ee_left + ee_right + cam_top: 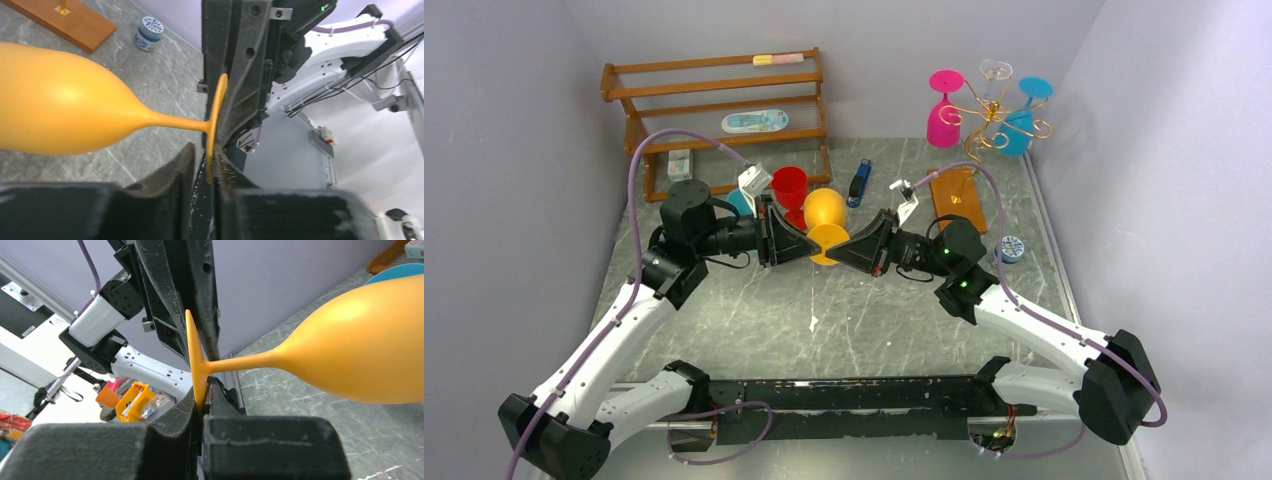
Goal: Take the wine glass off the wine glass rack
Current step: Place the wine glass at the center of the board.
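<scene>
The grey marbled table [754, 310] fills the middle of the overhead view, with a brown slatted shelf [714, 95] against the back wall at upper left. The left arm [614, 330] and right arm [1034, 325] rise from the bottom corners and converge at frame centre, tip to tip. At upper right stands the wine glass rack [989, 115], its gold scrolls carrying a pink glass [944, 115], a blue glass [1021, 125] and a clear glass [995, 72] upside down by their feet, above the orange-brown base [957, 197]. The wine glass [825, 209] in play is the orange one. It is well apart from the rack, held above the table at centre, lying on its side with the bowl pointing toward the back wall. The left gripper [205, 160] is closed thin on one edge of the flat foot disc, and the right gripper [200, 405] is clamped on the opposite edge. Each wrist view shows the disc running between its own fingers at the bottom of the frame. Gripping the foot leaves the round, slippery bowl alone, and the double hold looks like a hand-over between arms. A red cup [790, 186] stands just behind the bowl, and a small round tin [1011, 248] sits at right.
</scene>
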Available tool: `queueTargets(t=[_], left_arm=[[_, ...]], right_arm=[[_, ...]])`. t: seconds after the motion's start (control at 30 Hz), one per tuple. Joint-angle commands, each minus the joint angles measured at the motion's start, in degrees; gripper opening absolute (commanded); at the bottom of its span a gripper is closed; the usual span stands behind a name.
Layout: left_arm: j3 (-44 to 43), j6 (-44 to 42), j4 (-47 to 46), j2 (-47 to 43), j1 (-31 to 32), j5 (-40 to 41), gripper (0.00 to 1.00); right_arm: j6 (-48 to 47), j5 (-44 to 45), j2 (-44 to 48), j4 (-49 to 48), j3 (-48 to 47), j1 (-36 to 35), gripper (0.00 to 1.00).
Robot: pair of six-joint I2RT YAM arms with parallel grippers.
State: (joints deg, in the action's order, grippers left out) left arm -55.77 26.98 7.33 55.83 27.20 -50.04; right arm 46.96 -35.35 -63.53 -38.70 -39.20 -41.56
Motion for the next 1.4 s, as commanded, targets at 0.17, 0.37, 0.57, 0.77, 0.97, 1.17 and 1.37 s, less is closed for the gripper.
queueTargets(t=[0.17,0.37,0.57,0.77,0.97,1.17,1.37], left_arm=[[-2.7,-1.9,2.6,0.0,0.0,4.6,0.53],[-2.9,-4.6,5.7,-4.2,0.0,14.5,0.87],[-4.1,-6.0,8.8,-6.4,0.0,22.1,0.95],[-4.6,-8.3,11.8,-6.9,0.0,26.1,0.96],[-6.2,-8.8,11.7,-5.7,-0.1,23.0,0.97],[-6.6,-9.1,10.7,-3.1,0.0,14.6,0.97],[-9.5,-14.7,18.4,1.3,0.0,8.8,0.97]], right_arm=[[-11.8,0.4,2.5,4.4,-2.2,-1.8,0.00],[-21.0,2.1,4.3,10.5,-1.1,-2.2,0.00],[-42.3,5.4,5.7,24.8,-2.4,-5.6,0.00],[-69.3,14.1,8.6,33.7,0.7,-13.0,0.00],[-88.1,31.9,8.7,36.6,6.2,-24.2,0.00],[-97.5,44.8,8.2,26.5,13.8,-35.2,0.00],[-104.2,46.9,8.2,23.2,14.9,-37.3,0.00]])
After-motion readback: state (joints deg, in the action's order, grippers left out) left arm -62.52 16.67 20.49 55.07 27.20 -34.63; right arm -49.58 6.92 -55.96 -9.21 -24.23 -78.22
